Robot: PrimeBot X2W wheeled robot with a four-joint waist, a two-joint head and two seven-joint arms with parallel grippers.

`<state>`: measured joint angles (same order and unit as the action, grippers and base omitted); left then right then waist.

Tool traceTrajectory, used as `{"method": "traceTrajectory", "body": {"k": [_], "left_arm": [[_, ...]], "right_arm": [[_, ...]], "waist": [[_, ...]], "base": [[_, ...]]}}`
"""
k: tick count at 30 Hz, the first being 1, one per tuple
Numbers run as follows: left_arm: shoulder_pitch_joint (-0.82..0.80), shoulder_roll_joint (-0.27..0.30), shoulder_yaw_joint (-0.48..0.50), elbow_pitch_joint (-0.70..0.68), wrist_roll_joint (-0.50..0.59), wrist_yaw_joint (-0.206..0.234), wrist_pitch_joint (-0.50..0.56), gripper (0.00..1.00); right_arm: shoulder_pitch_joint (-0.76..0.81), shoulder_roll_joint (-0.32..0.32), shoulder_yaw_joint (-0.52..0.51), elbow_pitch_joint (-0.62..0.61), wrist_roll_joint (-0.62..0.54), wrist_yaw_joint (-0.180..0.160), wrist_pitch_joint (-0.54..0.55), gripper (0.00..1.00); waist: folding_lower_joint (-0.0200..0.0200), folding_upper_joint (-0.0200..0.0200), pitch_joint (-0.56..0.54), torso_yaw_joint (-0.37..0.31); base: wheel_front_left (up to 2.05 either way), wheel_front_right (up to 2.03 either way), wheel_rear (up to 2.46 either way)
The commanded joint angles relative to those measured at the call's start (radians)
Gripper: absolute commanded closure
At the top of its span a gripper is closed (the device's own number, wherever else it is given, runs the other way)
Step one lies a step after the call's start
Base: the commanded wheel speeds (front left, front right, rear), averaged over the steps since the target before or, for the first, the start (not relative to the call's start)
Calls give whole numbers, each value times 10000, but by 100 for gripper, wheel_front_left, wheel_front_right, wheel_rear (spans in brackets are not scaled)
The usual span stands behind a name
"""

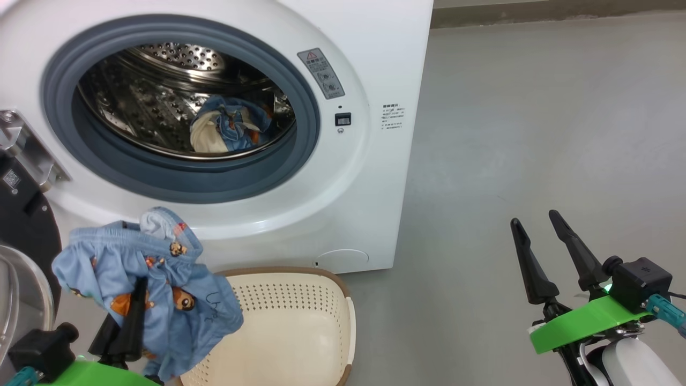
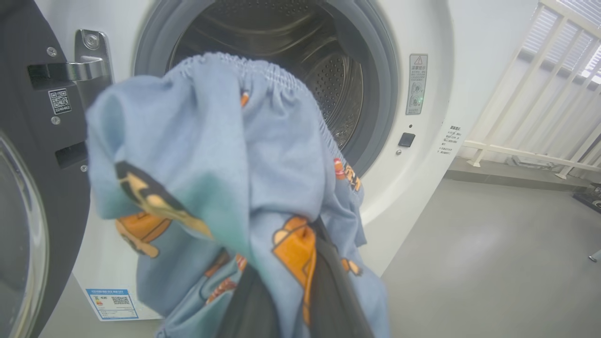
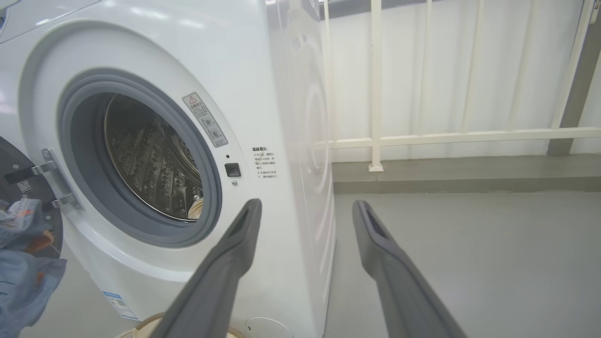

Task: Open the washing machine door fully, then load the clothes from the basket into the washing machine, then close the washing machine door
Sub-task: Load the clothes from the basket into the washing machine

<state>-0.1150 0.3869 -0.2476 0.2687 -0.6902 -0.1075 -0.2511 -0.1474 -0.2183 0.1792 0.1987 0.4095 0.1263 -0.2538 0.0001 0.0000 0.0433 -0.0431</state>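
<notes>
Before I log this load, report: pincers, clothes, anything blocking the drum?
Left pincer shut on blue garment. Right pincer open, empty. Another garment in drum. Door open, nothing blocking.

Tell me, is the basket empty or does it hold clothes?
Empty where visible: the basket shows bare perforated walls and floor; the garment in the left claw hides its left edge.

We note a smooth grey floor (image 1: pixel 536 134). The washing machine (image 1: pixel 375 64) stands directly on it. The basket (image 1: pixel 289 321) sits on the floor just in front of the machine, below its opening. Beyond the machine's right side, the floor meets a low kerb (image 3: pixel 469 173).
</notes>
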Motion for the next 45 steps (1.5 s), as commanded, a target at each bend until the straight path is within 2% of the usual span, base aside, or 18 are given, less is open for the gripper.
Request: {"method": "traceTrajectory", "body": {"k": [1, 14, 21, 33, 45], "left_arm": [[-143, 244, 484, -301, 97, 43, -106, 100], [-221, 59, 667, -259, 248, -25, -107, 100], [-955, 34, 447, 33, 186, -111, -84, 100], [-4192, 270, -220, 1847, -355, -225, 205, 100], [-7627, 1220, -1447, 3909, -1315, -230, 207, 100]], "right_arm": [[62, -131, 163, -232, 103, 44, -80, 0], [-47, -181, 234, -219, 153, 44, -80, 0], [-202, -96, 336, -299, 77, 44, -80, 0], [-783, 474, 416, -889, -398, 44, -80, 0], [-1232, 1277, 499, -1602, -1114, 44, -80, 0]], "waist": [[-1, 0, -10, -1], [-1, 0, 73, -99], [-1, 0, 411, -262], [-1, 0, 1946, -1035], [-1, 0, 4011, -2033]], "base": [[0, 0, 0], [0, 0, 0], [0, 0, 0], [0, 0, 0], [0, 0, 0]]}}
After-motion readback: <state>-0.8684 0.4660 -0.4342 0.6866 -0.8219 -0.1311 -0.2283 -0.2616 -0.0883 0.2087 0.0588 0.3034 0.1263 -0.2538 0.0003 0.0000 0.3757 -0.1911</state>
